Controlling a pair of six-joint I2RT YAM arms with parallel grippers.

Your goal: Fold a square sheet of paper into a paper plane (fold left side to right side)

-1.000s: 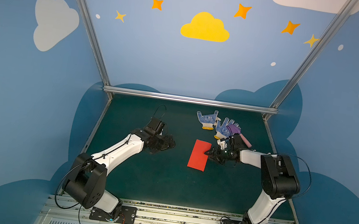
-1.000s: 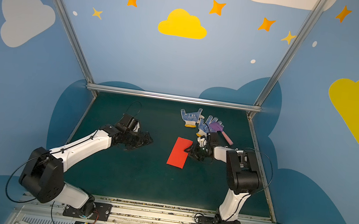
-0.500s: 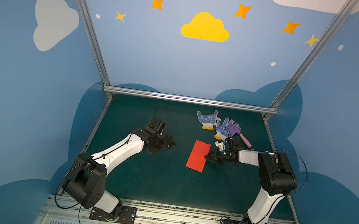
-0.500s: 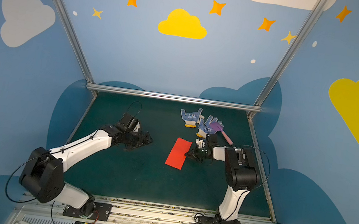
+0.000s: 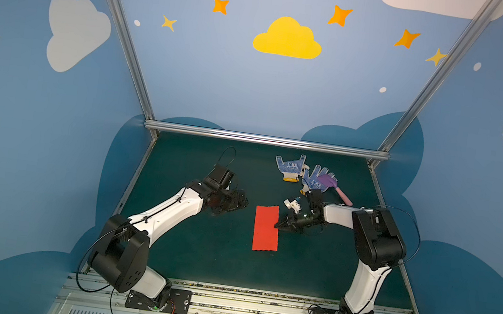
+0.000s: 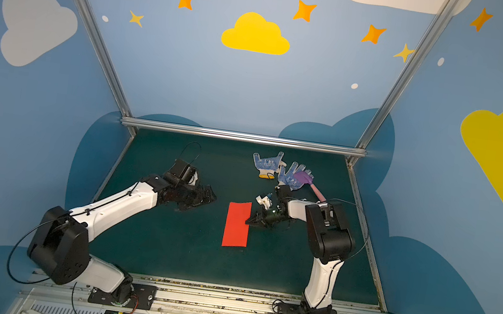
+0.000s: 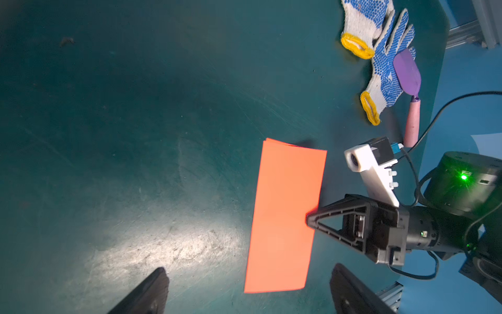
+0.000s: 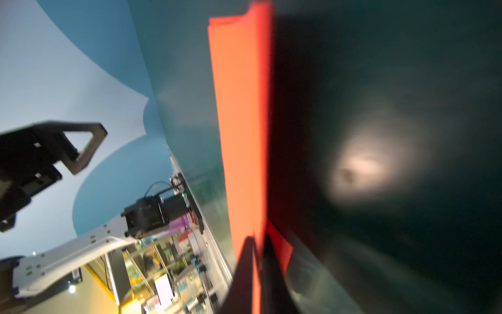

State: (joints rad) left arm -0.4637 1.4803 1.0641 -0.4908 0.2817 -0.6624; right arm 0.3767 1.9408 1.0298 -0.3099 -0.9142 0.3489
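1. The left gripper point(image 5: 239, 203) has its jaws wide apart and empty, left of the sheet.
2. The square sheet of paper point(image 5: 266, 228), a narrow red rectangle, lies flat on the green mat point(image 5: 197, 256).
3. The right gripper point(image 5: 277, 225) has narrow jaws astride the sheet's right edge; clamping cannot be told.

The folded square sheet of paper point(image 8: 241, 122) lies on the dark green tabletop point(image 8: 407, 81), its edge between the right gripper's point(image 8: 258, 240) barely parted jaws.
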